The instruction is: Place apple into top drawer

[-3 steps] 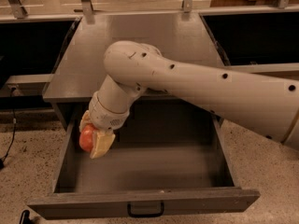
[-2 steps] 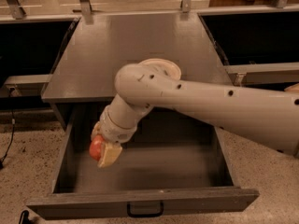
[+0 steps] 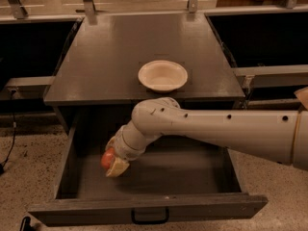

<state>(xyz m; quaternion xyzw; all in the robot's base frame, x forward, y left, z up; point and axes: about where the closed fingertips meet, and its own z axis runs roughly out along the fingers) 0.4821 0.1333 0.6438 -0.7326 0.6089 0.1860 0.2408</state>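
Note:
The top drawer [image 3: 144,210] stands pulled open below the cabinet, its flat grey front and small black handle toward me. My gripper [image 3: 113,163] reaches down into the drawer's left half, just above its floor. It is shut on the apple [image 3: 107,159], a small red-orange fruit that shows between the pale fingers [image 3: 117,167]. The white arm runs in from the right edge and hides part of the drawer's back.
A white bowl [image 3: 162,75] sits on the cabinet's flat grey top [image 3: 106,52], near its front edge. Dark open shelves flank the cabinet on both sides. Speckled floor lies around the drawer, with a black cable [image 3: 10,143] at the left.
The arm has dropped lower and moved right and forward, carrying the apple deeper into the drawer. The bowl, hidden behind the arm before, now shows.

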